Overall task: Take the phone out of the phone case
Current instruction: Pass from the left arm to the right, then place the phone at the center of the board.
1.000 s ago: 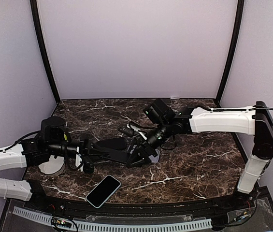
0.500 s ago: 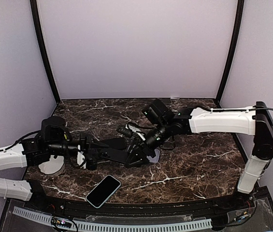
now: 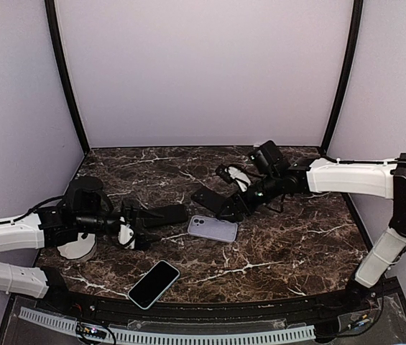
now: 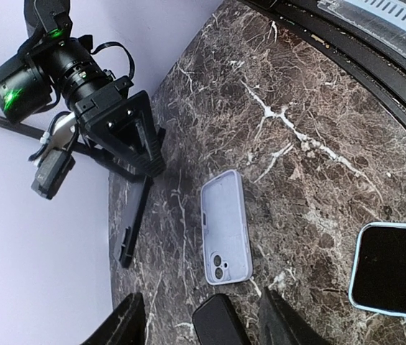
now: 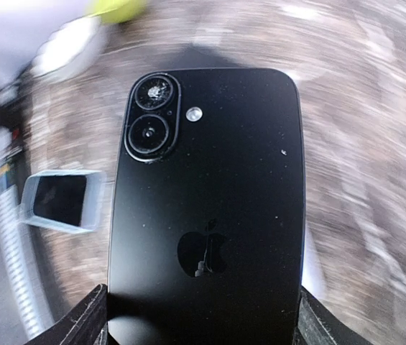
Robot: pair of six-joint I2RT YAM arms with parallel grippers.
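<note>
The right hand (image 5: 201,309) clamps one end of a black phone (image 5: 203,187), a finger pressed on each long edge. The phone's long axis runs straight out from the hand, camera end farthest from the fingers and its back turned up to the wrist camera. From above, it hangs on the far side of the lavender phone case (image 3: 212,228), pointing across the desk (image 3: 296,244) toward the left arm. From the left wrist it shows edge-on, sloping down; whether its low end touches the marble cannot be told.

Two phones are in view. The second phone (image 3: 154,284), screen up and rimmed in light blue, lies flat nearer the arms' bases than the lavender case, to its left and well apart from it.

The lavender case lies flat with its hollow side up and nothing in it. Its long axis runs left to right and its camera cutout is at the left end.

The left hand (image 4: 203,327), fingers parted, is well up over the desk just left of the case.
</note>
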